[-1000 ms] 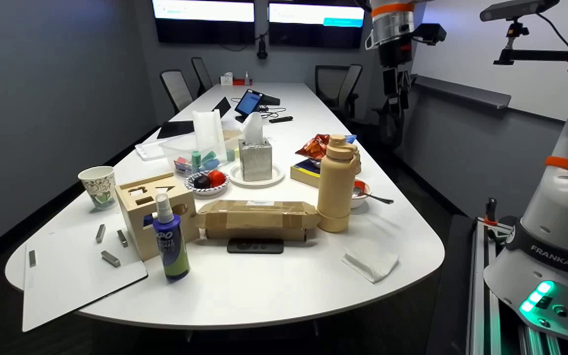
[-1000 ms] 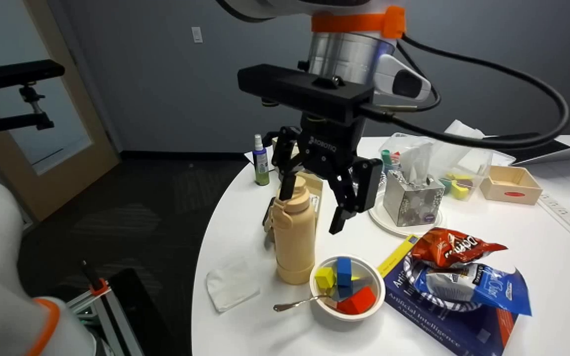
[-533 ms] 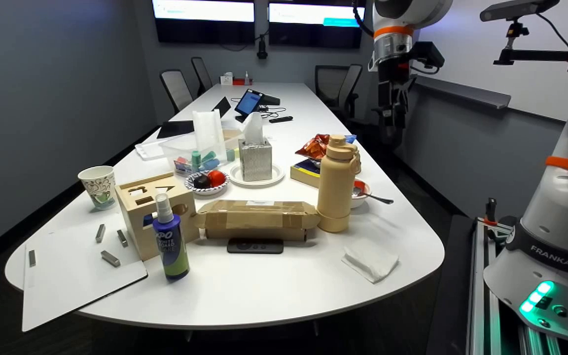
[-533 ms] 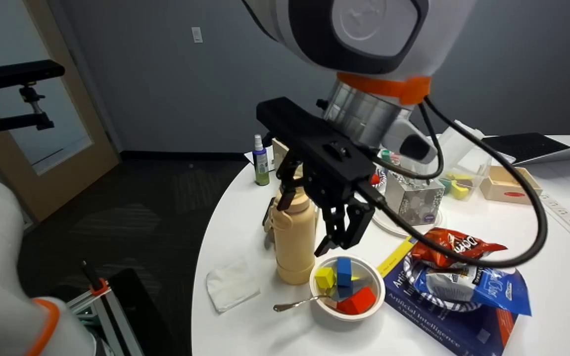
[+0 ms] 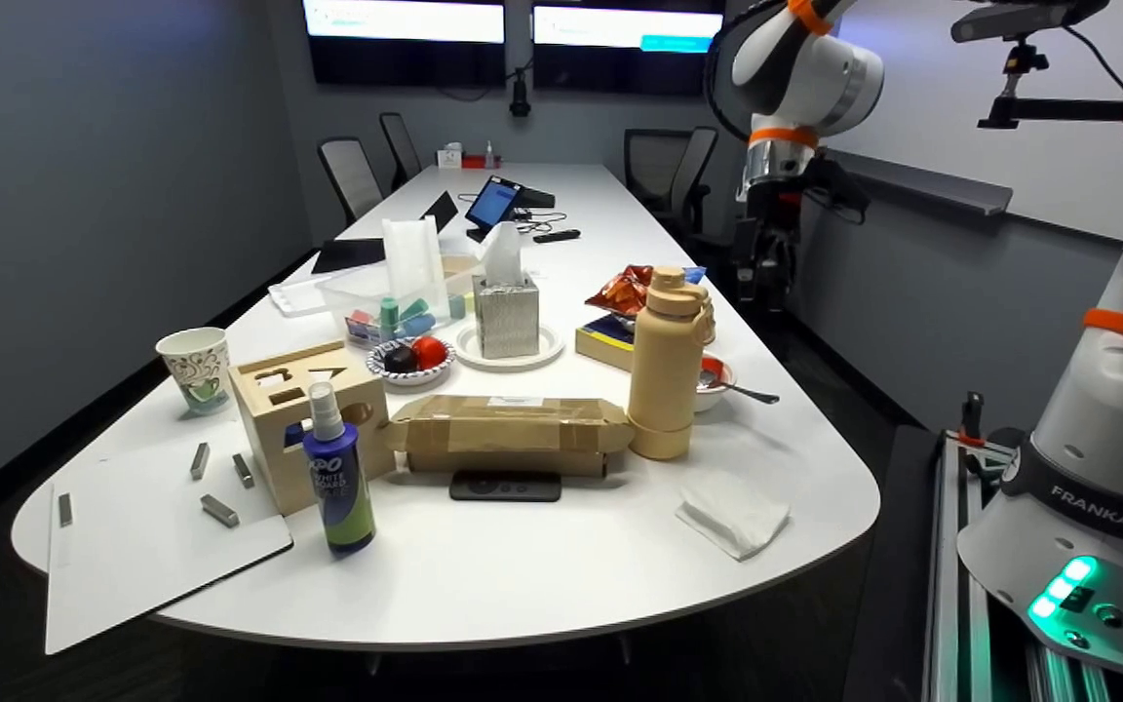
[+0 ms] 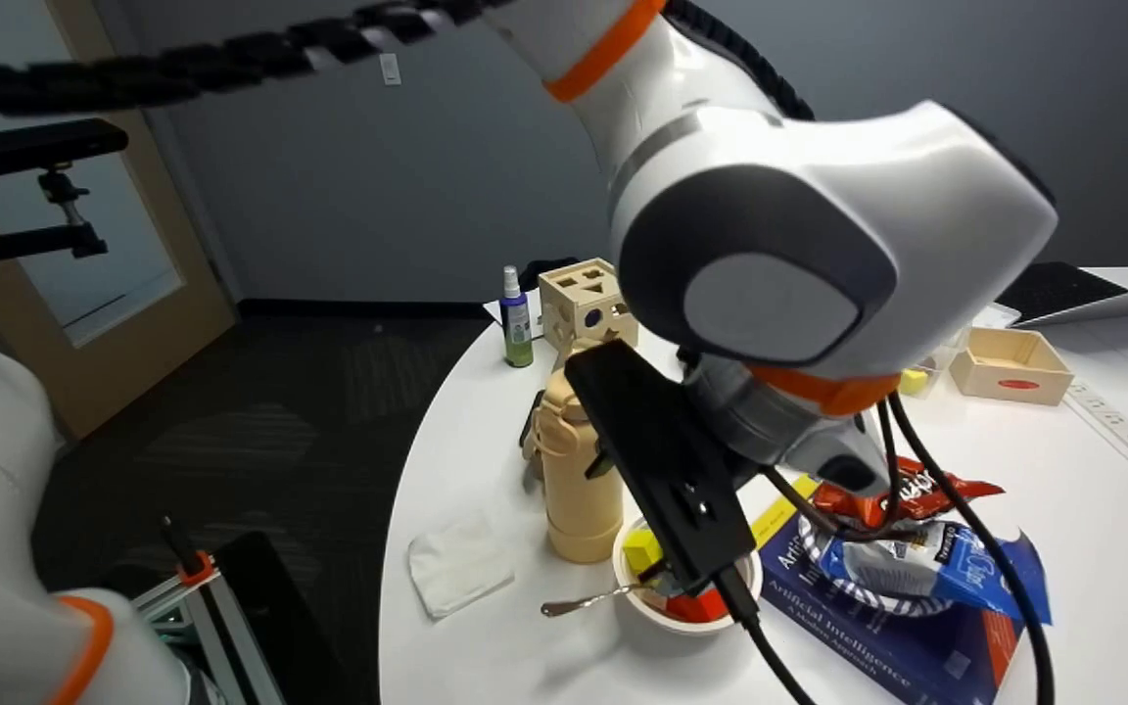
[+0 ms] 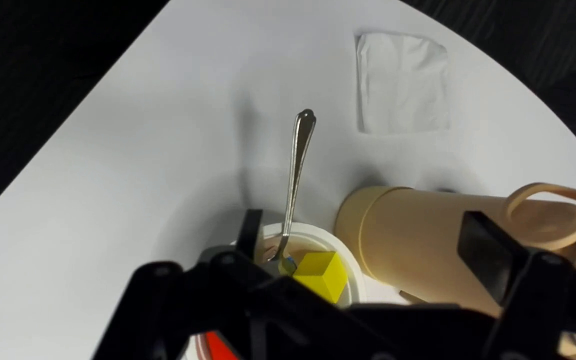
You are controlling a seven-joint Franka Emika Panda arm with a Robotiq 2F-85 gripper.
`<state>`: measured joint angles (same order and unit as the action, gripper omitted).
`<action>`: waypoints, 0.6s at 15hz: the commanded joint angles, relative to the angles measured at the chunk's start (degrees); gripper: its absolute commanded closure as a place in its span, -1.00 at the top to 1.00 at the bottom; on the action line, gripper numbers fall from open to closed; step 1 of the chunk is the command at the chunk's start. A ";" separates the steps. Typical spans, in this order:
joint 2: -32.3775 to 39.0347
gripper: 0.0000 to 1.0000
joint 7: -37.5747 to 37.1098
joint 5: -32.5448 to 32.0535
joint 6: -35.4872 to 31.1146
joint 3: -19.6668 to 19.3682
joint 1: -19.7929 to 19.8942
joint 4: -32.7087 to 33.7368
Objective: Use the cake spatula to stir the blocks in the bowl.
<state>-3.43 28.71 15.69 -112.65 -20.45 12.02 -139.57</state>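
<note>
Up above the white tabletop (image 7: 118, 150), the black two-finger gripper (image 7: 368, 240) has its fingers spread wide, nothing held between them. In the wrist view one finger cuts across the low, round white bowl (image 7: 354, 277) and the other shows against the tall tan bottle with a carry loop (image 7: 408, 235); can't tell if it's brushing it. My guess is they're spread so they can come down either side of something thin.

That'd be the slim silver metal spatula (image 7: 294, 175) (business end is partly hidden, could pass for a spoon tbh). It leans over the bowl's rim, head down among the chunky yellow and red blocks (image 7: 320, 275), handle poking out over the table. Handy setup imo: there's something to grab outside the bowl, and the head's already where the stirring has to happen. The handle lies past the fingertips though, so I'd say the gripper needs to shift over before it can pinch.

Bottle's upright right beside the bowl, probably just clutter, but that's the thing I'd worry about knocking.

Farther out there's a folded white paper napkin (image 7: 403, 82), apart from the bowl, and in an exterior view a thick blue book with a yellow spine (image 6: 858, 636) just beside the bowl.
</note>
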 commanded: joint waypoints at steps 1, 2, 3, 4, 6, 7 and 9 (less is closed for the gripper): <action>6.22 1.00 4.37 5.97 -2.80 0.82 1.90 1.05; 7.52 1.00 4.94 6.92 -3.31 1.18 2.31 1.08; 8.72 1.00 5.61 7.72 -3.59 1.50 2.81 1.18; 9.99 1.00 6.14 8.49 -3.72 1.81 3.40 1.36; 12.30 1.00 7.38 10.07 -3.05 2.35 4.66 1.83; 13.33 1.00 8.05 10.80 -2.84 2.64 5.34 2.05; 15.43 1.00 9.45 12.43 -2.25 3.28 6.64 2.48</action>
<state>8.55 35.21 24.89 -115.94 -18.71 16.03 -138.95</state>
